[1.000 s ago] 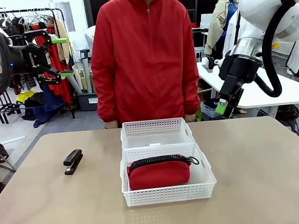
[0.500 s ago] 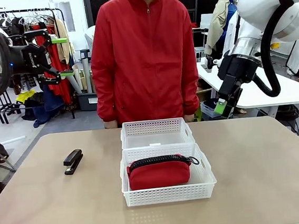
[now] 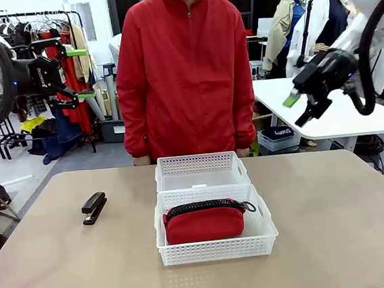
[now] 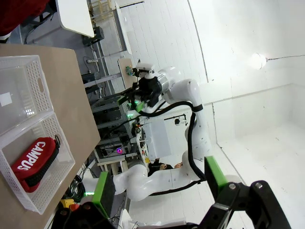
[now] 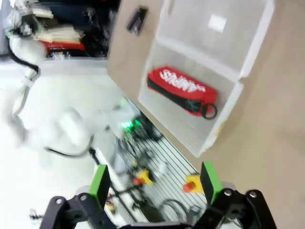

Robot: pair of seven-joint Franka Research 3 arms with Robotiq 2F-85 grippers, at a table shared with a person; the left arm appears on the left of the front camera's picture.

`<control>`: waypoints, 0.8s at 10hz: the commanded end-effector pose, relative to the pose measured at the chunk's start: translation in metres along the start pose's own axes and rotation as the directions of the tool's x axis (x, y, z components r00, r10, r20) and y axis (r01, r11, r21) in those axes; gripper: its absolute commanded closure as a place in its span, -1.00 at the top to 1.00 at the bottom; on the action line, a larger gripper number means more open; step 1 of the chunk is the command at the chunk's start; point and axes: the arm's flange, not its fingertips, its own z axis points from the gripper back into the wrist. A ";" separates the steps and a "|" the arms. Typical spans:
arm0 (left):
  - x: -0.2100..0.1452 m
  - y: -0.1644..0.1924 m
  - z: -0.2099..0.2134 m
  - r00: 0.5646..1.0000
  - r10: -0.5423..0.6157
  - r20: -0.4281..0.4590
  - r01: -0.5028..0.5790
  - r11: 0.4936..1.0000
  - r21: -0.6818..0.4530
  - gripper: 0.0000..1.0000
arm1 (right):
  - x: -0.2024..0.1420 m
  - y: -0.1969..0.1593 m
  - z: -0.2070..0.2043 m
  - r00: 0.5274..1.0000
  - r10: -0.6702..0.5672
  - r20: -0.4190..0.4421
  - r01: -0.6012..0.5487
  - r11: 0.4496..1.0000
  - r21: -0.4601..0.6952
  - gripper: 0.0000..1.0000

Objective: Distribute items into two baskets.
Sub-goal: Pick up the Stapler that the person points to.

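Note:
A red zippered pouch point(image 3: 204, 222) point(image 4: 34, 160) point(image 5: 181, 90) lies in the nearer, larger white basket point(image 3: 219, 249) at the table's middle. Just behind it, touching, stands the smaller white basket point(image 3: 199, 162) with nothing in it but a small label. A black stapler point(image 3: 94, 207) point(image 5: 137, 20) rests on the table to the left of the baskets. My left gripper point(image 3: 80, 73) point(image 4: 159, 186) hangs open high above the table's left side, holding nothing. My right gripper point(image 3: 300, 108) point(image 5: 155, 183) is open and empty, raised high at the right, well away from the baskets.
A person in a red jacket point(image 3: 185, 70) stands at the far edge, right behind the baskets, hands partly in sight. The tan table point(image 3: 336, 225) has bare room on both sides of the baskets. A white side table point(image 3: 339, 119) stands behind my right arm.
My right arm has swung up and to the right, and its gripper has turned from pointing steeply down to slanting down and to the left. The left arm, the pouch and the stapler have not moved.

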 end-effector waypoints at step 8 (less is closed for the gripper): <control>0.000 -0.002 -0.001 1.000 -0.003 -0.001 0.003 1.000 0.000 1.00 | 0.049 -0.013 0.068 0.895 -0.314 0.317 0.145 0.877 0.458 1.00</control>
